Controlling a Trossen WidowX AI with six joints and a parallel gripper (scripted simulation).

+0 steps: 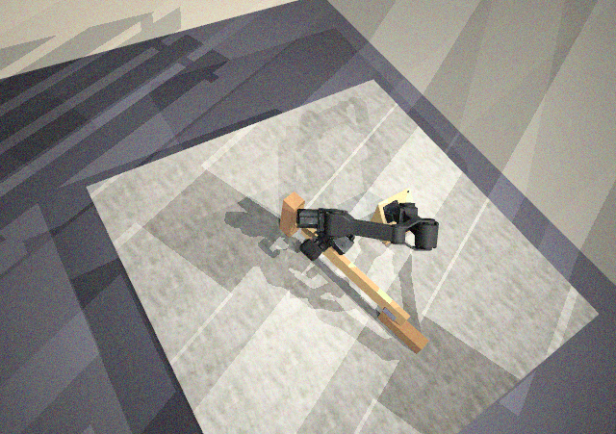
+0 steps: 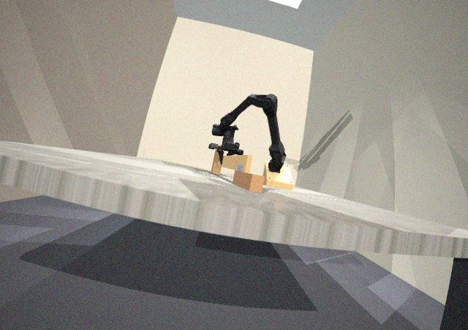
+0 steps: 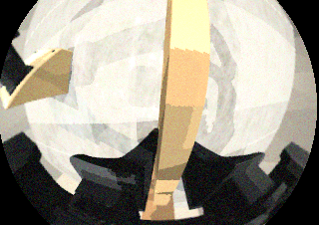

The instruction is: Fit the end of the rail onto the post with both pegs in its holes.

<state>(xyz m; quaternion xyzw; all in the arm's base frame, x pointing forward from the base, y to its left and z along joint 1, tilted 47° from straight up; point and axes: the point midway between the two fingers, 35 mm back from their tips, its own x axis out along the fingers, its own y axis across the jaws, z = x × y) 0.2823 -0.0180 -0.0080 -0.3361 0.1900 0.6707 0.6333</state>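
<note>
The long rail (image 1: 365,282) (image 2: 231,162) (image 3: 188,78) runs from beside the upright post (image 1: 290,215) (image 2: 216,165) to the low footboard block (image 1: 405,334) (image 2: 247,181). Its far end sits at the grey-blue bracket (image 1: 387,313) (image 2: 239,167) on the block. In the exterior view the rail looks raised off the table and roughly level. My gripper (image 1: 325,246) (image 2: 221,161) (image 3: 165,131) is shut on the rail close to its post end. The arm and fingers hide the joint between rail and post; the pegs and holes are not visible, and any remaining gap cannot be judged.
A pale yellow wooden piece with slanted sides (image 1: 380,217) (image 2: 278,183) (image 3: 52,76) stands around the arm's base, to one side of the rail. The arm arches from there over the table (image 1: 278,349) (image 2: 151,178). Shadows cross the tabletop.
</note>
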